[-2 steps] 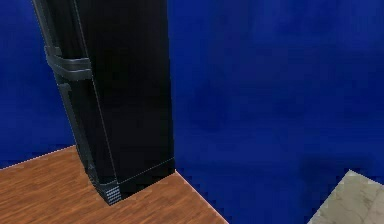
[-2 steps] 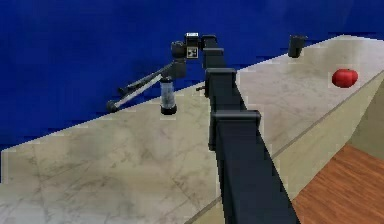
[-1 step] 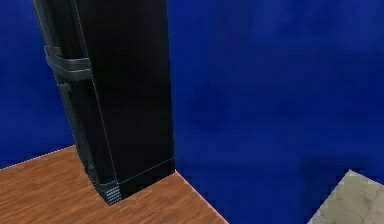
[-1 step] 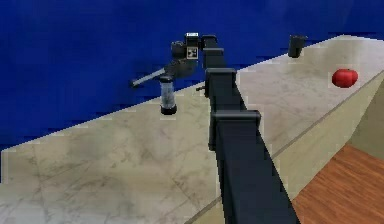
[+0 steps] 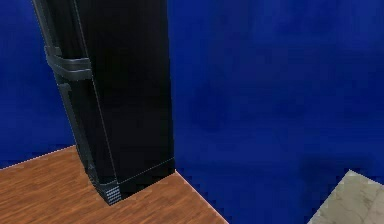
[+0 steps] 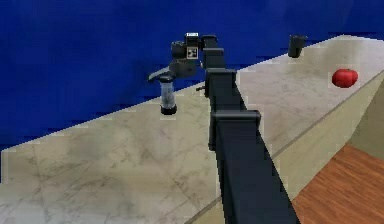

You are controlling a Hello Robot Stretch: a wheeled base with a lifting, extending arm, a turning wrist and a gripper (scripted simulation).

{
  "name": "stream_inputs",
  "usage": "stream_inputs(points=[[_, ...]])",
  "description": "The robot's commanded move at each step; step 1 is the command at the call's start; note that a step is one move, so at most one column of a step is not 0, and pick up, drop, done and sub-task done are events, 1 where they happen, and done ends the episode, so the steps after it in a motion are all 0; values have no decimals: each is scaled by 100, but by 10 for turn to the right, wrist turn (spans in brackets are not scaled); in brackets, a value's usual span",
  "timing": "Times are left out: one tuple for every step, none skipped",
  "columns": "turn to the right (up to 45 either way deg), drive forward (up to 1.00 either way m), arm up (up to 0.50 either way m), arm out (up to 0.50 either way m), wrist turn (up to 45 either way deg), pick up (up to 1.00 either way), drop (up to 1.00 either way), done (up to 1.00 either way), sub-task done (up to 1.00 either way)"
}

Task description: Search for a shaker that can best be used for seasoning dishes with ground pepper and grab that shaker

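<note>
Two thin fingers (image 6: 157,75) stick out from the dark body of my claw (image 6: 161,77), and they point toward the arm side view's left. Directly below them in the picture stands a small shaker (image 6: 168,99), upright on the pale stone countertop (image 6: 90,160). It has a light body and a dark base. Whether the fingers touch it, are over it, or are beside it, I cannot tell. For the same reason I cannot tell whether my claw is grasping something or is released, because the shaker stands on the surface just at the claw's end.

My arm (image 6: 235,130) is a dark square bar. It rises from the bottom edge, a little right of the middle, and reaches far out across the countertop toward the blue wall (image 6: 80,50). At its far end are two small white squares (image 6: 197,44) with black marks, and the claw's body sits just left of them and a little lower.

Farther toward the view's right, on the same countertop, a small dark thing (image 6: 297,45) stands near the wall. A round red thing (image 6: 345,77) lies well apart from the shaker. Wooden floor (image 6: 345,190) shows at the lower right corner.

In the forward view a tall black cabinet (image 5: 115,90) stands against the blue wall on wooden floor. A corner of the pale countertop shows at the lower right.
</note>
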Motion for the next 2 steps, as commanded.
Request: stream_inputs(points=[[0,0,0,0,0,100,0,0,0],[0,0,0,0,0,0,0,100,0]])
